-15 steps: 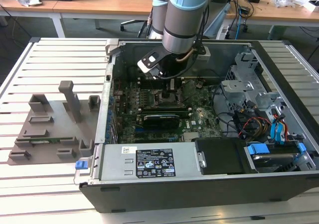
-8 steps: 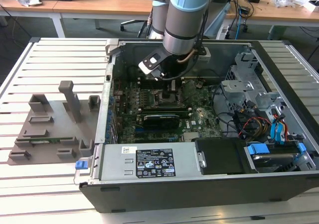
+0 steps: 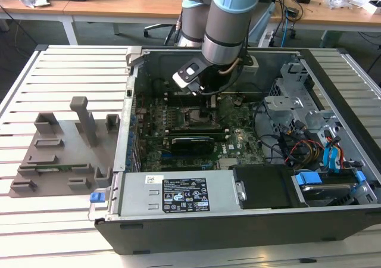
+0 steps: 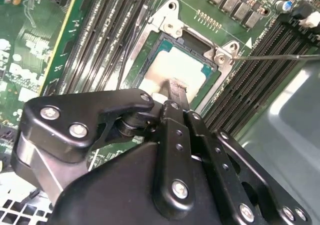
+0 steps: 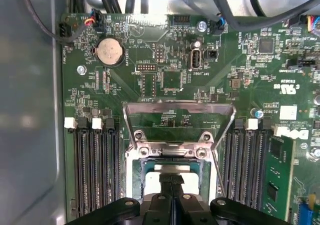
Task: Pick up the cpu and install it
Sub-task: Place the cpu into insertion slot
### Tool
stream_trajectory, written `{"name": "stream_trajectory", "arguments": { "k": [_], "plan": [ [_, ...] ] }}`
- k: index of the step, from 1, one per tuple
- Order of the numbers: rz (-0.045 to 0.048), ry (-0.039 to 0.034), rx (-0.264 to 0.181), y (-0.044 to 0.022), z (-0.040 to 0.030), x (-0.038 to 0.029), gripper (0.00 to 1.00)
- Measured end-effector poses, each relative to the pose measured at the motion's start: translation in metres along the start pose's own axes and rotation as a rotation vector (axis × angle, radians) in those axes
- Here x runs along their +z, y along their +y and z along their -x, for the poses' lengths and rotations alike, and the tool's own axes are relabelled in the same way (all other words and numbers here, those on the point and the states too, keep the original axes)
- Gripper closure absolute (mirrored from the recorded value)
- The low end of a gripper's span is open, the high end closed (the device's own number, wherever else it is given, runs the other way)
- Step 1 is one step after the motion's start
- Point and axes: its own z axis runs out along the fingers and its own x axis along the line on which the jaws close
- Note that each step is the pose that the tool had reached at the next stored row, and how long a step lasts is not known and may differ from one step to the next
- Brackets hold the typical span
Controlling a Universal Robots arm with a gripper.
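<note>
Nearest in the exterior view, the silver box-shaped power supply (image 3: 178,196) lies along the 6 o'clock edge of the open black computer case (image 3: 238,232). It carries a black label with white print and symbols (image 3: 184,195). A grey drive cage with blue plastic latches (image 3: 309,181) sits at the case's 4 o'clock. At the case's 9 o'clock, a grey moulded parts holder (image 3: 65,155) rests on the white slatted table (image 3: 36,232).

Farther in lies the green motherboard (image 3: 238,140), crossed by a long black expansion card (image 3: 191,142). White print marks the board around the round silver coin battery (image 5: 110,51).

The grey and pale-blue robot arm (image 3: 229,24) reaches down near the case's 12 o'clock. Its black two-finger gripper (image 4: 176,91) (image 5: 171,180) has its jaws pressed together, pinching nothing. The tips are at the top of the pale silver square cpu (image 4: 172,67) (image 5: 151,184); whether they touch it cannot be told. The cpu lies flat in the dark socket, between banks of black memory slots (image 5: 92,170). The bright metal retention frame (image 5: 180,104) stands hinged open beyond it, and the thin wire lever (image 4: 270,56) is swung away.

Wooden desks (image 3: 119,6) stand farthest back.
</note>
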Motion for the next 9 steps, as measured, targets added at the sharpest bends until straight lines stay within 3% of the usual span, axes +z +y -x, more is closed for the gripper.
{"name": "stream_trajectory", "arguments": {
  "k": [1,4,8,9],
  "plan": [
    [-0.0005,-0.0001,0.000,0.0001,0.0000,-0.0024,0.89],
    [-0.0015,-0.0001,0.000,-0.0008,-0.0001,-0.0190,0.89],
    [-0.0016,-0.0001,0.000,-0.0023,-0.0002,-0.0355,0.89],
    [-0.0016,-0.0001,0.000,-0.0030,-0.0002,-0.0441,0.89]
  ]
}}
